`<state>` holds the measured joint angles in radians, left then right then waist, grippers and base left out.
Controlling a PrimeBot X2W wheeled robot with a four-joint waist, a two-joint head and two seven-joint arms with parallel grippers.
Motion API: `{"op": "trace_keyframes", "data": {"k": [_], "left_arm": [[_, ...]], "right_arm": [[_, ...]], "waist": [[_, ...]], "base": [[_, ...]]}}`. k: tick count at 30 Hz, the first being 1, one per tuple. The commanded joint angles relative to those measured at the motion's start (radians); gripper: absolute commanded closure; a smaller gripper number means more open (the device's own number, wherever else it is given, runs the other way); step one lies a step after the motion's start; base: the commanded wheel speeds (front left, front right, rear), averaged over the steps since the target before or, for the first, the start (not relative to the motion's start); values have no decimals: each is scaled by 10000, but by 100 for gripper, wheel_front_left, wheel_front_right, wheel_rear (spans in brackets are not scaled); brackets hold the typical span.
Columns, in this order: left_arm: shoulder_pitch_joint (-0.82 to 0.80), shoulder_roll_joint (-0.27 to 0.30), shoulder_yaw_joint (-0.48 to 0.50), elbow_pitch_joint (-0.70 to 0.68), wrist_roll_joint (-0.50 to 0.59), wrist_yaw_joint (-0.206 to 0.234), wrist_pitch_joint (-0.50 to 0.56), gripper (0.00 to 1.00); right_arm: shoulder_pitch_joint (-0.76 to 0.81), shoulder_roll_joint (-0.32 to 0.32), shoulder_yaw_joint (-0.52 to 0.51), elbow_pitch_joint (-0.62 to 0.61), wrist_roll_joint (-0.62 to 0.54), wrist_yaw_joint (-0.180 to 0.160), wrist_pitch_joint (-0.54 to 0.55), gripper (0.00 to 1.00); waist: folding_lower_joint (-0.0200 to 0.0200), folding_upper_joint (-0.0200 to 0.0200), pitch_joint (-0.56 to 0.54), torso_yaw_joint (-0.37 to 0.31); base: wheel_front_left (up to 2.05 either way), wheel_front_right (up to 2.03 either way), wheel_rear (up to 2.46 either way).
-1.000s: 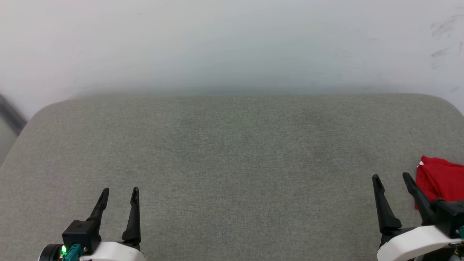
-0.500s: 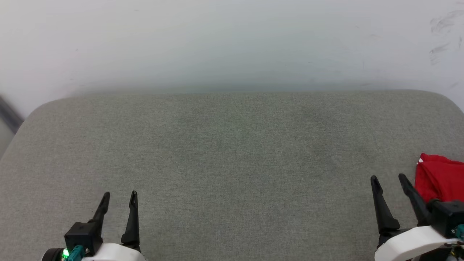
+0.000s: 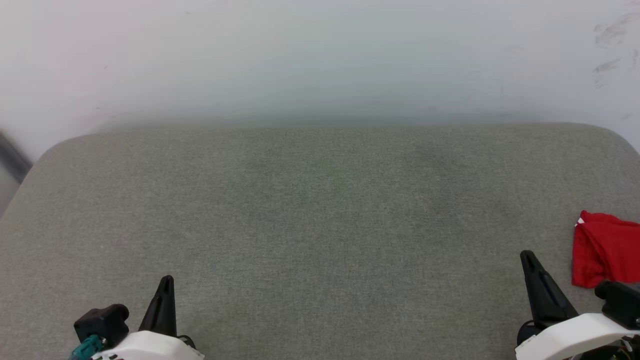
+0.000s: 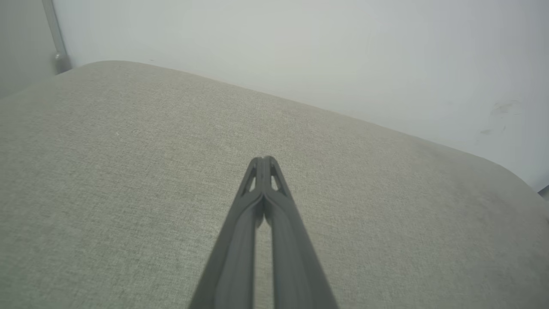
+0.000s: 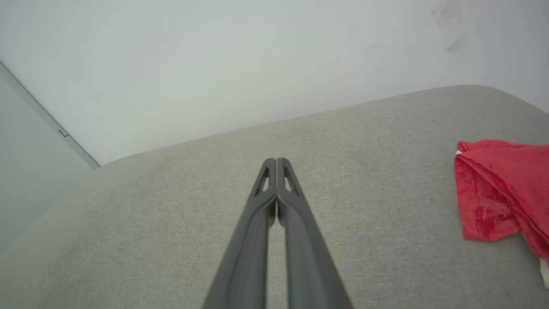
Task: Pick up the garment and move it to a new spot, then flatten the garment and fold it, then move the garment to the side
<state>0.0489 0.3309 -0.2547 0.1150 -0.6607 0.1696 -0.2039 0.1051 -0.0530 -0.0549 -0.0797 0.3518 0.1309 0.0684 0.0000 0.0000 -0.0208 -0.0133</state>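
The garment (image 3: 602, 250) lies in a crumpled red heap at the far right of the grey fabric cushion (image 3: 320, 210), near its front right part and cut off by the edge of the head view. A sliver of white shows at the heap's upper left corner. In the right wrist view the garment (image 5: 497, 189) sits off to the right of the fingers, its folds bunched and a little white fabric peeking out at the lower right. No lettering can be made out on it.

The right hand (image 3: 526, 255) is low at the right, its two dark fingers pressed together into a single point and gripping nothing. It is near the garment, just to the left of it, and the fingers do not touch the cloth. Seen along the fingers, the right hand (image 5: 276, 161) has its tips meeting, with only a thin slit lower down, over bare cushion.

The left hand (image 3: 166, 279) is at the lower left, well apart from the garment, fingers likewise brought fully together and empty. The left wrist view shows the left hand (image 4: 266, 159) with tips touching above the plain weave of the cushion.

Behind the cushion stands a pale wall (image 3: 320, 60) with a few dark scuff marks (image 3: 607, 50) at its upper right. A grey bar (image 4: 53, 34) runs down the wall's left edge beyond the cushion's rounded corner.
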Motion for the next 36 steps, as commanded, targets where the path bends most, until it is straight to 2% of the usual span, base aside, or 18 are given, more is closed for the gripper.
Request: {"op": "trace_keyframes", "data": {"k": [1,18,36], "left_arm": [[-336,-6,206,-67,-360,-127,84,100],[-676,-592,947,311,-2544,-810,740,100],[-929,-1126,1622,544,-4436,-1402,1334,100]], "right_arm": [[-337,-82,1,-15,511,0,-34,100],[-780,-159,-11,733,3422,-1,-26,100],[-1161,-195,-64,1384,5932,-1,18,100]], "waist": [[0,0,3,2],[0,0,38,22],[0,0,77,44]], "base": [[0,0,0],[0,0,0],[0,0,0]]}}
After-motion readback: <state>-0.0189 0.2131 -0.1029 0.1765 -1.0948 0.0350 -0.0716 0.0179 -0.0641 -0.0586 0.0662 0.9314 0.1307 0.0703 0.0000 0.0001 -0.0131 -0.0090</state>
